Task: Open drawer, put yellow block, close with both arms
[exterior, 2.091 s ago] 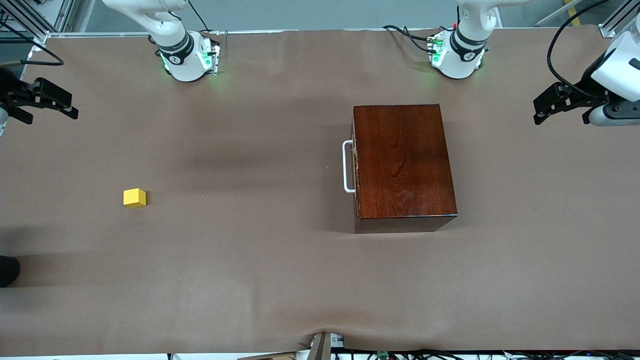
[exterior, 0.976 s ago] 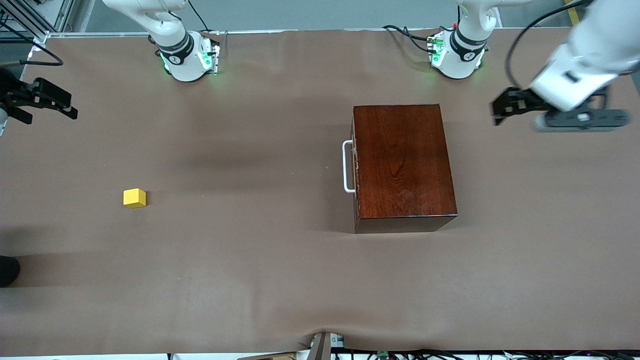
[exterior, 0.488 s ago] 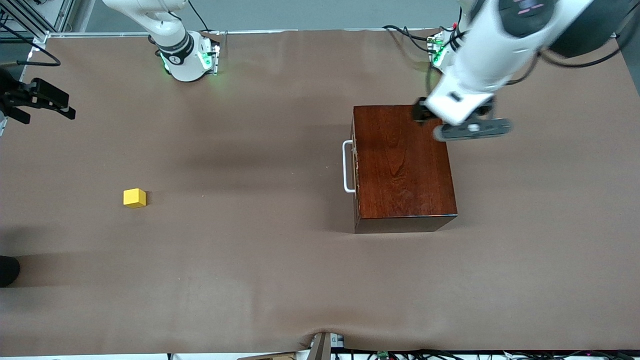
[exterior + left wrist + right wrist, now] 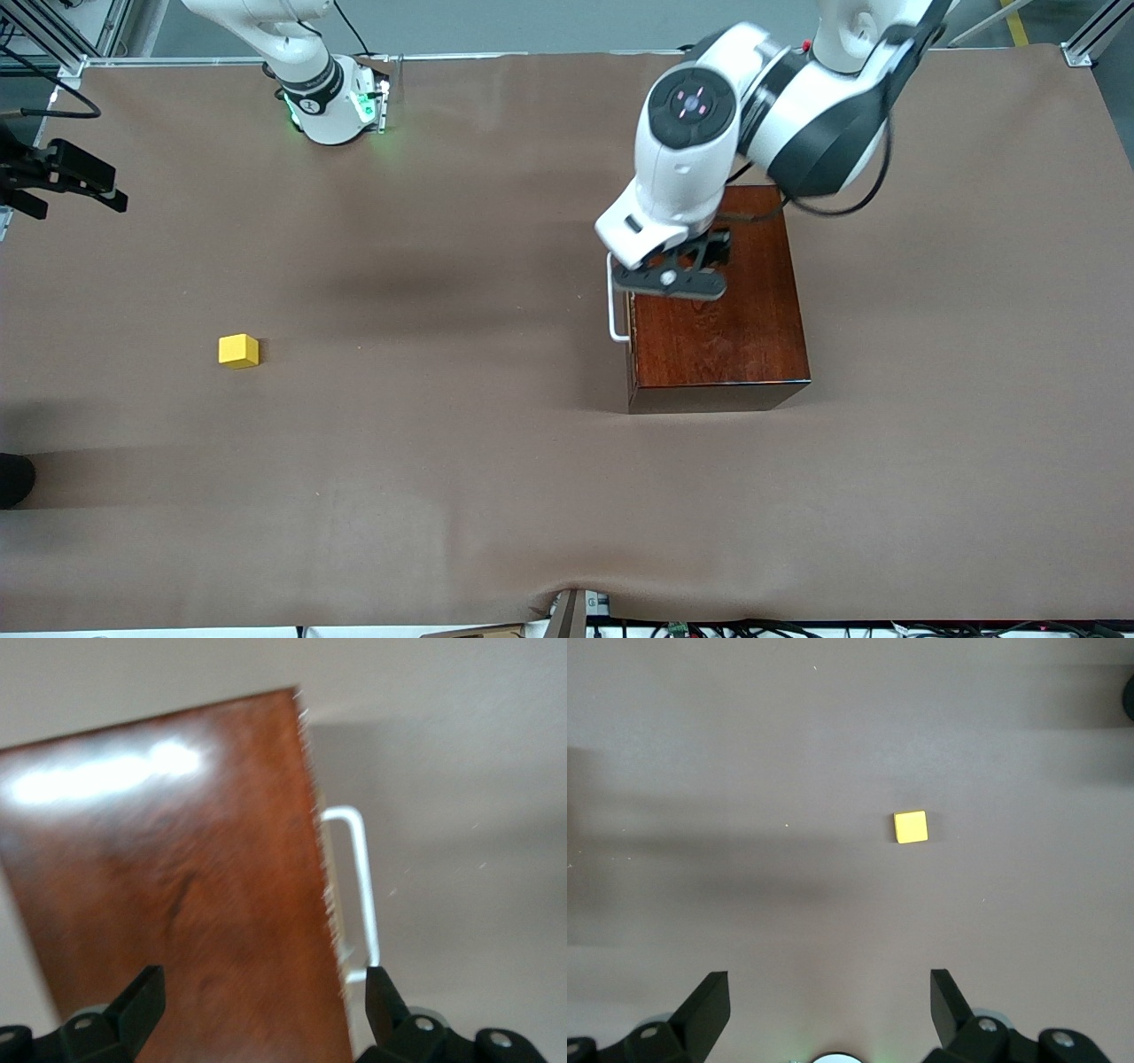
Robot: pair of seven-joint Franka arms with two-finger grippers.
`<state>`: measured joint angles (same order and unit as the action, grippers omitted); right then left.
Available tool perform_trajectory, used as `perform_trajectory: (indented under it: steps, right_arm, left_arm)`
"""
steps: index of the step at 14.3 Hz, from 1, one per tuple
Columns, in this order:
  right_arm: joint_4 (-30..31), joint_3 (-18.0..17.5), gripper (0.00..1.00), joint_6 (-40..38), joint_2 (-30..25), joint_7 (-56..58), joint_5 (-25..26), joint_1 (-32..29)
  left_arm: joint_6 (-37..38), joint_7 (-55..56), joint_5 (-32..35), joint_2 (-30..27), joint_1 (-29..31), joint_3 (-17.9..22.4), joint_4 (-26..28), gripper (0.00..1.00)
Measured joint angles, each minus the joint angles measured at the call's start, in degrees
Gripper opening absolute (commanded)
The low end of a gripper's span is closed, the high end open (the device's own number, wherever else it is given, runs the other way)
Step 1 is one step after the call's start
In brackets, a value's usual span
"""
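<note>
The dark mahogany box (image 4: 726,328) stands toward the left arm's end of the table. Its drawer (image 4: 630,354) is shut, with the white handle (image 4: 612,301) facing the right arm's end. My left gripper (image 4: 687,261) hangs open and empty over the box top, close to the handle edge. The left wrist view shows the box top (image 4: 177,877) and the handle (image 4: 359,886) under the left gripper (image 4: 263,1005). The yellow block (image 4: 238,351) lies alone toward the right arm's end. My right gripper (image 4: 97,186) waits open at that end, high over the table, and the block (image 4: 911,826) shows below the right gripper (image 4: 828,1005).
Brown paper covers the whole table (image 4: 443,461). The two arm bases (image 4: 332,102) stand along the edge farthest from the front camera. Cables (image 4: 709,58) lie near the left arm's base. A dark object (image 4: 13,478) shows at the table's right-arm end.
The left arm has swung in from the table's end and now hangs over the box near the handle. The right gripper, block and box have stayed put.
</note>
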<state>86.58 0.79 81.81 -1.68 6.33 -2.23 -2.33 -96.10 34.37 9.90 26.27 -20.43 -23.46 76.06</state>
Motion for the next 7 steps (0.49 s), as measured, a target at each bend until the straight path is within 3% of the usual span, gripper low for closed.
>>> perform_trajectory:
  steps: [4,7]
  right_arm:
    - [-0.01,0.01,1.00,0.09,0.00,0.00,0.00,-0.17]
    - [-0.01,0.01,1.00,0.11,0.00,0.00,0.00,-0.23]
  left_arm:
    - [-8.25,5.52,0.00,4.02,-3.91,0.32,-0.92,1.00]
    - [-11.56,10.69,0.04,7.44,-11.96,5.95,-1.66,1.00]
